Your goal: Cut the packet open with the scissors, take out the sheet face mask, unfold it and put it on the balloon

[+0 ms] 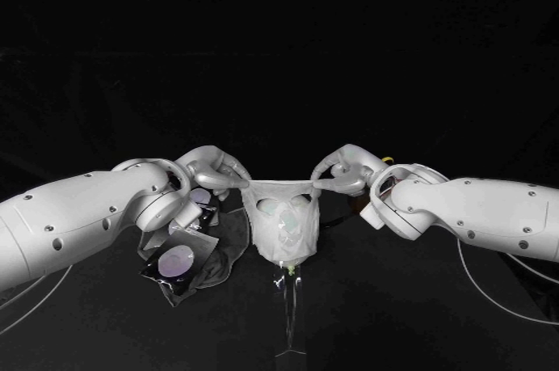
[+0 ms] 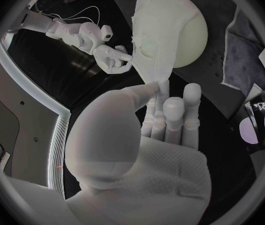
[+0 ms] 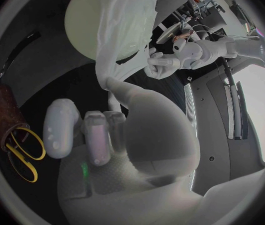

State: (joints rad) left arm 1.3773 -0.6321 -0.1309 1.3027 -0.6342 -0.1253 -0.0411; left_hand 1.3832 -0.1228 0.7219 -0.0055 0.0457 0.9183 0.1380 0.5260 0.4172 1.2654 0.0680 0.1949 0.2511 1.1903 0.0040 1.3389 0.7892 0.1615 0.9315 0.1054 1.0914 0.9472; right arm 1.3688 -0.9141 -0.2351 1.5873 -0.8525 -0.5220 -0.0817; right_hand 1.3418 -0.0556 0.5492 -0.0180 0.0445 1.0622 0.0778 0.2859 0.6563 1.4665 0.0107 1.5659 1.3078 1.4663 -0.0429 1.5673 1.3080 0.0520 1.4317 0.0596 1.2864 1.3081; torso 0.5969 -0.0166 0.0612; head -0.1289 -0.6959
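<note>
You have the sheet mask [image 1: 283,217] stretched between both hands and draped against the balloon [image 2: 185,40]. Your left hand [image 1: 216,170] pinches one upper corner in its fingers [image 2: 148,91], and your right hand [image 1: 344,170] pinches the other. The packet [image 1: 174,262] lies on the bench [image 1: 443,306] beneath your left arm. The yellow-handled scissors [image 3: 21,155] are near your right hand.

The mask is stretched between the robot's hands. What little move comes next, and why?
Probably ease both hands toward the balloon so the mask lies flat on it. The left hand and right hand each pinch a top corner, the mask hangs spread, and it already drapes part of the balloon.
</note>
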